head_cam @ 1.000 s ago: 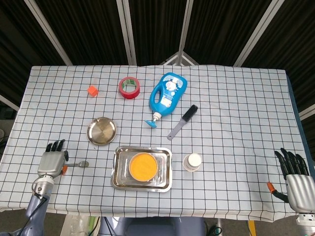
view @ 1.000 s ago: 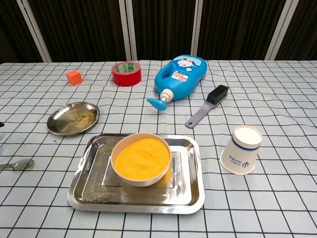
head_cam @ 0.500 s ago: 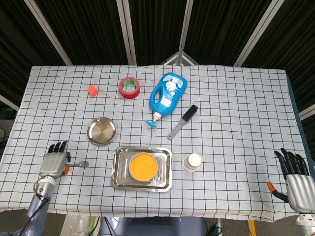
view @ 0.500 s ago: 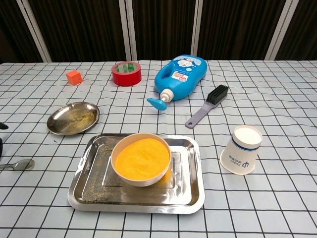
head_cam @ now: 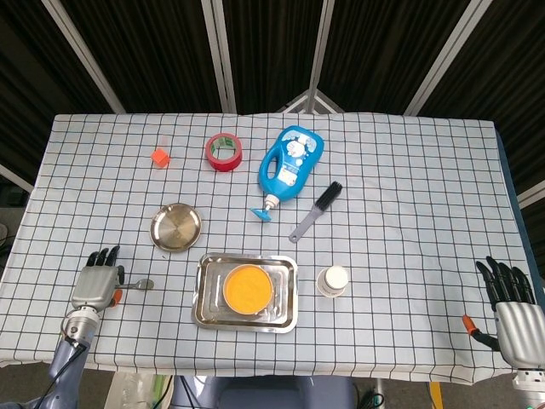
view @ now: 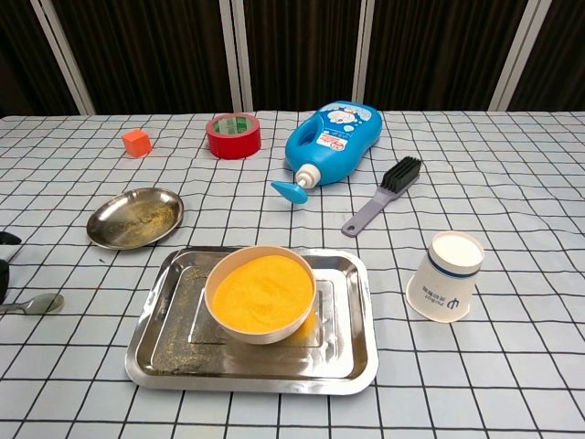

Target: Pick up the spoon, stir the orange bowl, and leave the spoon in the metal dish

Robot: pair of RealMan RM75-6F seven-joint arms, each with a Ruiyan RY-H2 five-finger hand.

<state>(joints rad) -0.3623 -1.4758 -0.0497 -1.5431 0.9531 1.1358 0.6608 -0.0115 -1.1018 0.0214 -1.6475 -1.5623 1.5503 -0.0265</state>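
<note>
From the head view I see both my hands; the chest view catches only dark fingertips (view: 7,240) of my left at its left edge, and none of my right. My left hand (head_cam: 96,283) lies over the spoon's handle near the table's front left corner, fingers pointing away from me; whether it grips the handle I cannot tell. My right hand (head_cam: 511,311) hovers over the front right corner, fingers spread and holding nothing.

The spoon (head_cam: 139,285) lies flat on the checked cloth (head_cam: 400,187), its long axis running left to right, bowl end pointing toward the tray (head_cam: 204,302). The chest view shows that bowl end (view: 37,303) more closely.

The orange bowl (head_cam: 249,288) sits in the tray, and the chest view shows it filled with orange powder. The metal dish (head_cam: 176,227) stands beyond the spoon, apart from it and from the tray.
</note>
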